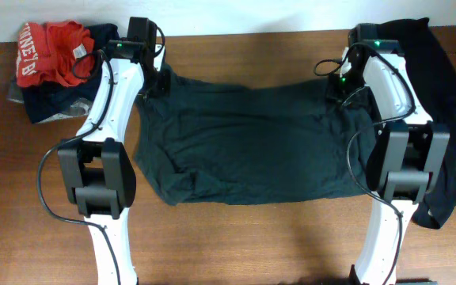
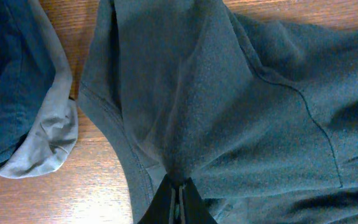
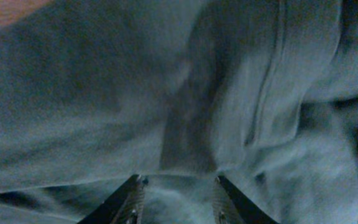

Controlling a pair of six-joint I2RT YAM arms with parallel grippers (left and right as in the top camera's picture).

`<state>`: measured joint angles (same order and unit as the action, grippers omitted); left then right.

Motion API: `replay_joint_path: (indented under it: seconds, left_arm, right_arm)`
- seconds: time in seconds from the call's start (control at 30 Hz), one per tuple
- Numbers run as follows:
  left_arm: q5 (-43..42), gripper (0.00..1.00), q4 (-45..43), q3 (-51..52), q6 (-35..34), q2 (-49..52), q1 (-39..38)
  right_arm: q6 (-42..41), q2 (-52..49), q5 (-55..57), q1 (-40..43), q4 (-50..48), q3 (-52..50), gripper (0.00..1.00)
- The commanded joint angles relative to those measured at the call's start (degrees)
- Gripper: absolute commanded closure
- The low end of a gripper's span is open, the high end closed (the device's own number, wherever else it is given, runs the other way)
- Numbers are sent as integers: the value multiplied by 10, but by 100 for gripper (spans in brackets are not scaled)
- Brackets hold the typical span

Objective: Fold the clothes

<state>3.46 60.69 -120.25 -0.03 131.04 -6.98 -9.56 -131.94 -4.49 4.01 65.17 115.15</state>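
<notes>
A dark T-shirt [image 1: 244, 142] lies spread across the middle of the wooden table, wrinkled along its lower left edge. My left gripper [image 1: 153, 83] is at the shirt's far left corner. In the left wrist view that gripper [image 2: 180, 186] is shut on a pinched fold of the shirt [image 2: 229, 93], and creases run out from the pinch. My right gripper [image 1: 340, 87] hovers over the far right corner. In the right wrist view its jaws [image 3: 178, 183] stand apart over the dark cloth [image 3: 166, 93], which fills the frame.
A pile of clothes sits at the far left: a red garment [image 1: 50, 51] on top of navy [image 1: 54, 99] and grey ones. The navy [image 2: 5, 81] and grey [image 2: 48, 137] cloth lie close to the left gripper. Another black garment [image 1: 450, 119] lies under the right arm.
</notes>
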Motion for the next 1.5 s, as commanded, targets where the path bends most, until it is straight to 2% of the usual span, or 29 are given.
replay_joint_path:
  seconds: [0.0,0.3,0.47,0.77,1.17,1.47]
  left_arm:
    - [9,99,-2,-15,-6,-14,4]
    - [9,99,-1,-15,-6,-14,4]
    - [9,99,0,-15,-6,-14,4]
    - [9,99,1,-15,-6,-14,4]
    - [9,99,0,-15,-6,-14,4]
    - [9,99,0,-15,-5,-14,4]
  right_arm:
    - [-127,11,-33,-19,11,-12,59]
    - [-231,11,-3,-36,-52,-80,59]
    - [-251,11,6,-35,-106,-120,62]
    - [-250,11,7,-27,-160,-127,64]
    - [-222,11,6,32,-207,-127,68]
    - [-193,11,-33,39,-252,-121,69]
